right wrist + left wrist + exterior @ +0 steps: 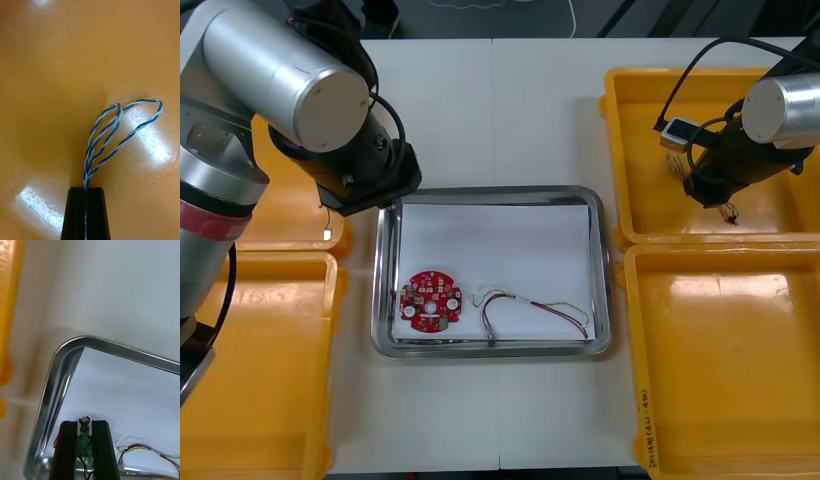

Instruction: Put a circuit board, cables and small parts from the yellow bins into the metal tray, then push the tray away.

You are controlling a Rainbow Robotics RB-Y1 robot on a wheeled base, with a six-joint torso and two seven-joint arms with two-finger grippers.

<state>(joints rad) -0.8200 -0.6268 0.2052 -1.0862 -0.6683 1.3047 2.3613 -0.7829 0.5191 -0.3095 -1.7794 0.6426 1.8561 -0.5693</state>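
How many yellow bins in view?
4: left far bin, partly under the left arm; left near bin; right far bin, right gripper inside it; right near bin.

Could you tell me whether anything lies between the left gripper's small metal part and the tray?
Nothing visible does. The left gripper holds the small metal part above the metal tray, whose top is open; the circuit board and red and yellow cable lie flat inside, leaving much white floor bare.

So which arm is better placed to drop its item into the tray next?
Left. The left gripper, shut on a small metal part, hangs over the metal tray's corner; the right gripper, shut on the blue and white cable, is over a yellow bin.
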